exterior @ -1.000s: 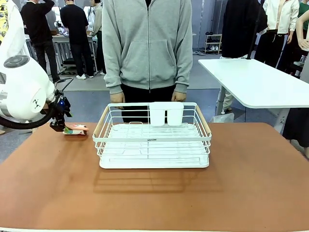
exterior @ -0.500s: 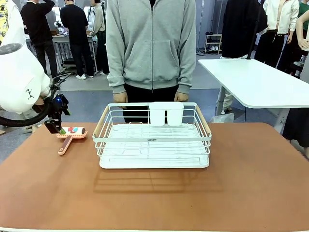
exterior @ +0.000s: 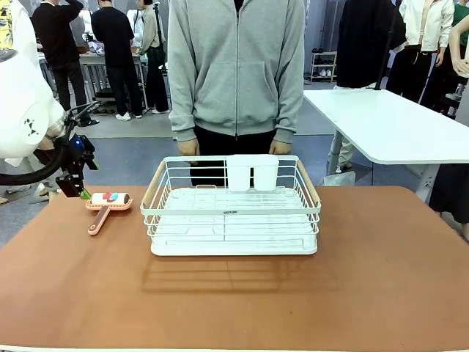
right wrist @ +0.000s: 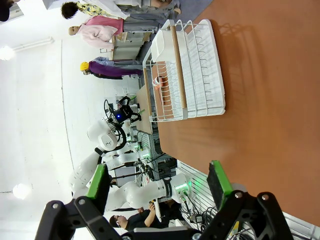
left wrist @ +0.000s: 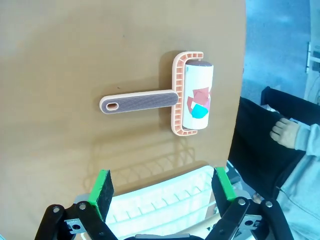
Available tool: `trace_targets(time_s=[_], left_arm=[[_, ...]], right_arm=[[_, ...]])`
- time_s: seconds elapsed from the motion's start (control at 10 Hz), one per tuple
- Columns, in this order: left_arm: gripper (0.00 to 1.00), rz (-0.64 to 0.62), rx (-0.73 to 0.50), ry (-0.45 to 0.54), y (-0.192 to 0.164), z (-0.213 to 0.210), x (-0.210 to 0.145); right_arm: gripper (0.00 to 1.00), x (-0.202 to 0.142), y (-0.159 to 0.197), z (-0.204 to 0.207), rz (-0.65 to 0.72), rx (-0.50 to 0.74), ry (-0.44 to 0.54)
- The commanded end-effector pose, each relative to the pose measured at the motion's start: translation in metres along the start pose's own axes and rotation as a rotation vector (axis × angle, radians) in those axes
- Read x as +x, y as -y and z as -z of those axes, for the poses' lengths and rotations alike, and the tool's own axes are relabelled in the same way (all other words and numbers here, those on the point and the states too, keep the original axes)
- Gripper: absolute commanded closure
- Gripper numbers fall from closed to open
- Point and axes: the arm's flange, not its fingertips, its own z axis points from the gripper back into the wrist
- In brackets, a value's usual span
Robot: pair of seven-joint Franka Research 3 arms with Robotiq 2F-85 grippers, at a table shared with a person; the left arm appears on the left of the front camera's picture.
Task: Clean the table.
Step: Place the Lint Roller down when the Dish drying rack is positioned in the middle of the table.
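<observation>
Matte table (exterior: 381, 279): ribbed, seemingly plastic lint roller (exterior: 107, 202).

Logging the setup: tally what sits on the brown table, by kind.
Lint roller: 1
Dish rack: 1
Total: 2, both on the table.
</observation>
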Motion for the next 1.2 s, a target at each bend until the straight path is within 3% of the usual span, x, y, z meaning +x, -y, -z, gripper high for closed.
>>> trace_targets(time_s=[0.0,1.1], left_arm=[[0.00,0.000,0.001,-0.002,-0.0003,0.0044,-0.0023],[0.00,0.000,0.001,-0.002,-0.0003,0.0044,-0.0023]], right_arm=[[0.00,-0.0012,-0.0040,-0.0012,-0.006,0.012,0.001],[0.00,-0.0012,-0.0040,-0.0012,-0.006,0.012,0.001]])
